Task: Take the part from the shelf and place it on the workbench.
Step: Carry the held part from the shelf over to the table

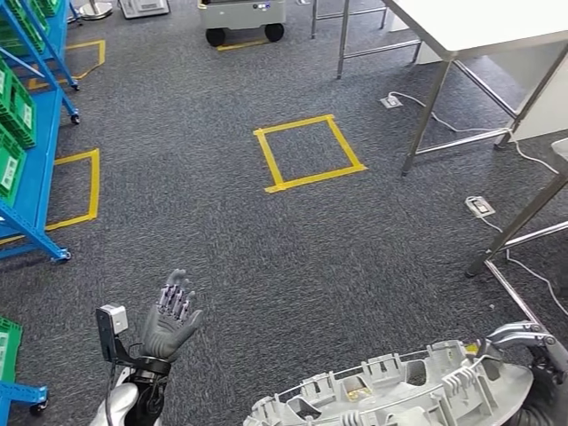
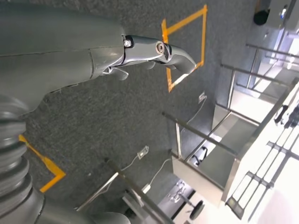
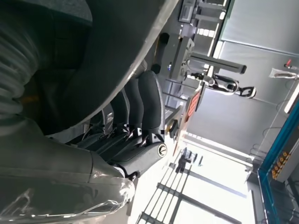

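A long pale grey moulded part [image 1: 395,386] with ribs and cut-outs lies across the bottom of the head view, above the carpet. My right hand [image 1: 536,351] grips its right end; in the right wrist view dark fingers [image 3: 141,107] curl around the part's grey edge [image 3: 116,56]. My left hand [image 1: 170,319] is raised at lower left, palm down, fingers apart, holding nothing; in the left wrist view a finger [image 2: 166,51] sticks out over the floor. A white-topped workbench [image 1: 469,27] stands at upper right.
Blue shelving [image 1: 30,160] with green bins [image 1: 13,106] lines the left edge. Yellow tape squares [image 1: 308,151] mark the grey carpet. A wheeled cart [image 1: 242,18] stands at the far top. Metal table legs [image 1: 429,106], cables and floor sockets [image 1: 479,206] crowd the right side.
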### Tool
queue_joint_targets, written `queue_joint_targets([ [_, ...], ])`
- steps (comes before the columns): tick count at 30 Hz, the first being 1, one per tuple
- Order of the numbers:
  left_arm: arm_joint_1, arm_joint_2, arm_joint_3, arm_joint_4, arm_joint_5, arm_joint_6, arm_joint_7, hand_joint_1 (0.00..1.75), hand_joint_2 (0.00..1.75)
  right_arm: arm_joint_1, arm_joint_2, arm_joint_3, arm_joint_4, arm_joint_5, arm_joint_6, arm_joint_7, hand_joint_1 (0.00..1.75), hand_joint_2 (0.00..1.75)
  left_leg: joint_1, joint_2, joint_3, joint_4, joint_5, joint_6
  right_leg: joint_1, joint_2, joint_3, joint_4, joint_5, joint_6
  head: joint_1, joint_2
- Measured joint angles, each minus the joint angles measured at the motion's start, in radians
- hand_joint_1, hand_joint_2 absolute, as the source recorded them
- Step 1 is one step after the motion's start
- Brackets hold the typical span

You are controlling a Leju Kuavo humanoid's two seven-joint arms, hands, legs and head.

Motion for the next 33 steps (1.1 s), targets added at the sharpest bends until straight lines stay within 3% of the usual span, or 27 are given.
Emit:
queue_joint_targets([
  [2,-0.001,0.0,-0.001,0.0,0.0,0.002,0.004,0.0,1.75,0.001,0.002,-0.001,0.0,-0.002,0.001,0.001,1.34,1.75,-0.002,0.006,0.004,-0.015,0.001,0.009,-0.004,0.017,-0.009,-0.005,0.007,0.013,0.0,0.0],
  [4,-0.004,0.0,-0.002,-0.001,0.001,0.003,0.005,0.0,1.75,0.002,0.004,-0.002,0.0,-0.002,0.002,0.001,1.34,1.75,-0.002,0.027,0.006,-0.023,0.008,0.022,-0.005,-0.006,-0.022,0.01,-0.003,0.022,0.001,0.0],
  [5,-0.004,0.0,-0.003,-0.001,0.001,0.003,0.005,0.0,1.75,0.001,0.005,-0.003,0.0,-0.002,0.002,0.001,1.34,1.75,-0.001,0.038,0.007,-0.026,0.011,0.028,-0.003,-0.032,-0.04,0.045,-0.025,0.024,0.002,0.0],
  [7,-0.002,0.0,-0.004,-0.002,0.0,0.003,0.005,0.0,1.75,0.0,0.006,-0.004,0.001,-0.002,0.002,0.001,1.34,1.75,-0.002,0.06,0.007,-0.027,0.011,0.034,-0.001,-0.08,-0.096,0.172,-0.092,0.029,0.005,0.0],
  [9,0.0,0.001,-0.006,-0.002,0.0,0.003,0.005,0.0,1.75,0.0,0.006,-0.005,0.002,-0.003,0.002,0.001,1.34,1.75,-0.003,0.083,0.007,-0.027,0.009,0.035,-0.002,-0.092,-0.141,0.276,-0.13,0.035,0.004,0.0],
  [10,0.0,0.001,-0.006,-0.002,0.0,0.003,0.005,0.0,1.75,0.0,0.006,-0.005,0.003,-0.003,0.002,0.001,1.34,1.75,-0.003,0.094,0.008,-0.027,0.008,0.034,-0.003,-0.095,-0.137,0.275,-0.121,0.037,0.004,0.0],
  [11,0.0,0.001,-0.007,-0.002,0.0,0.003,0.005,0.0,1.75,0.0,0.006,-0.005,0.004,-0.003,0.002,0.001,1.34,1.75,-0.002,0.105,0.009,-0.026,0.007,0.032,-0.004,-0.1,-0.113,0.234,-0.096,0.039,0.004,0.0],
  [13,-0.001,0.001,-0.007,-0.002,0.0,0.003,0.005,0.0,1.75,-0.001,0.007,-0.006,0.004,-0.003,0.002,0.001,1.34,1.75,-0.005,0.124,0.013,-0.022,0.001,0.023,-0.004,-0.131,-0.032,0.093,-0.041,0.041,0.005,0.0],
  [15,-0.001,0.001,-0.008,-0.002,0.0,0.003,0.005,0.0,1.75,-0.002,0.007,-0.006,0.005,-0.003,0.002,0.001,1.34,1.75,-0.01,0.138,0.016,-0.017,-0.005,0.013,-0.002,-0.15,0.016,0.011,-0.02,0.032,0.002,0.0],
  [18,-0.004,0.002,-0.009,-0.003,0.0,0.003,0.006,0.0,1.75,0.0,0.009,-0.007,0.005,-0.002,0.002,0.001,1.34,1.75,-0.01,0.153,0.018,-0.015,-0.011,0.001,0.0,-0.125,0.013,0.007,-0.02,0.011,0.0,0.0],
  [19,-0.005,0.002,-0.009,-0.004,0.0,0.003,0.006,0.0,1.75,0.0,0.009,-0.007,0.005,-0.002,0.002,0.001,1.34,1.75,-0.007,0.144,0.015,-0.005,-0.021,-0.004,-0.001,-0.116,0.013,0.006,-0.019,0.005,0.0,0.0],
  [21,-0.005,0.001,-0.01,-0.006,0.0,0.003,0.006,0.0,1.75,0.001,0.009,-0.007,0.005,-0.002,0.002,0.001,1.34,1.75,-0.004,0.105,-0.02,0.076,-0.072,-0.014,-0.004,-0.1,0.012,0.005,-0.016,-0.006,-0.003,0.0],
  [23,-0.001,0.001,-0.012,-0.007,0.001,0.003,0.006,0.0,1.75,0.001,0.009,-0.008,0.005,-0.004,0.003,0.001,1.34,1.75,-0.003,0.078,-0.089,0.211,-0.131,-0.015,-0.004,-0.081,0.01,0.005,-0.015,-0.011,-0.004,0.0],
  [24,0.001,0.001,-0.013,-0.007,0.002,0.004,0.007,0.0,1.75,0.002,0.009,-0.008,0.005,-0.005,0.004,0.001,1.34,1.75,-0.003,0.073,-0.115,0.259,-0.143,-0.014,-0.003,-0.07,0.009,0.005,-0.014,-0.012,-0.004,0.0],
  [25,0.002,0.001,-0.014,-0.007,0.004,0.005,0.008,0.0,1.75,0.003,0.009,-0.008,0.005,-0.008,0.005,0.001,1.34,1.75,-0.003,0.07,-0.127,0.274,-0.135,-0.012,-0.003,-0.059,0.009,0.005,-0.014,-0.012,-0.004,0.0],
  [27,0.003,0.001,-0.016,-0.008,0.007,0.007,0.011,0.0,1.75,0.005,0.009,-0.008,0.005,-0.013,0.009,0.001,1.34,1.75,-0.003,0.061,-0.095,0.195,-0.071,-0.006,-0.003,-0.035,0.01,0.005,-0.013,-0.011,-0.004,0.0],
  [29,0.003,0.002,-0.017,-0.009,0.01,0.008,0.012,0.0,1.75,0.007,0.009,-0.008,0.005,-0.018,0.015,0.0,1.34,1.75,0.0,0.023,-0.034,0.062,-0.011,0.0,-0.003,-0.013,0.007,0.007,-0.011,-0.005,-0.004,0.0],
  [31,0.003,0.003,-0.02,-0.012,0.015,0.009,0.014,0.0,1.75,0.009,0.009,-0.008,0.005,-0.021,0.02,-0.001,1.34,1.75,0.002,-0.003,-0.007,0.0,0.002,0.004,-0.004,0.006,0.0,0.006,-0.007,0.007,-0.004,0.0],
  [33,0.002,0.004,-0.024,-0.015,0.019,0.01,0.016,0.0,1.75,0.015,0.01,-0.008,0.005,-0.022,0.023,-0.002,1.34,1.75,-0.001,0.012,-0.006,-0.008,0.005,0.013,-0.008,0.023,-0.007,-0.001,0.001,0.021,-0.004,0.0],
])
